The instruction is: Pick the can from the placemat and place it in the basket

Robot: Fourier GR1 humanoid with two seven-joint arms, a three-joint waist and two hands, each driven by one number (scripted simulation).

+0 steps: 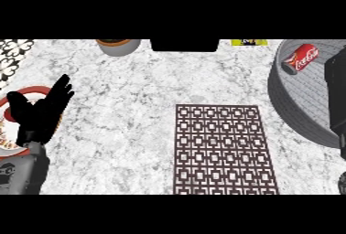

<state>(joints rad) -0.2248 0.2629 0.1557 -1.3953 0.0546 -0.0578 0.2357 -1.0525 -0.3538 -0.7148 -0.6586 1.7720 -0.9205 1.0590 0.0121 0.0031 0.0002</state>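
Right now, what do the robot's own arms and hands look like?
The left hand is matte black with slim fingers, on a smooth grey forearm. At the view's right edge only a dark, blocky length of the right arm shows; its hand is not visible.

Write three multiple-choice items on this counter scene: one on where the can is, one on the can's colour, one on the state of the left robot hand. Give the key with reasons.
1. Where is the can?
A. on the placemat
B. in the basket
C. on the plate

2. What colour is the can?
A. red
B. green
C. blue

3. How is the left robot hand?
A. curled round the can
B. open, holding nothing
C. pressing the placemat

Key: 1 B, it lies inside the grey basket, while the placemat is bare. 2 A, red with white lettering. 3 B, its fingers are spread at the view's left, over the plate.
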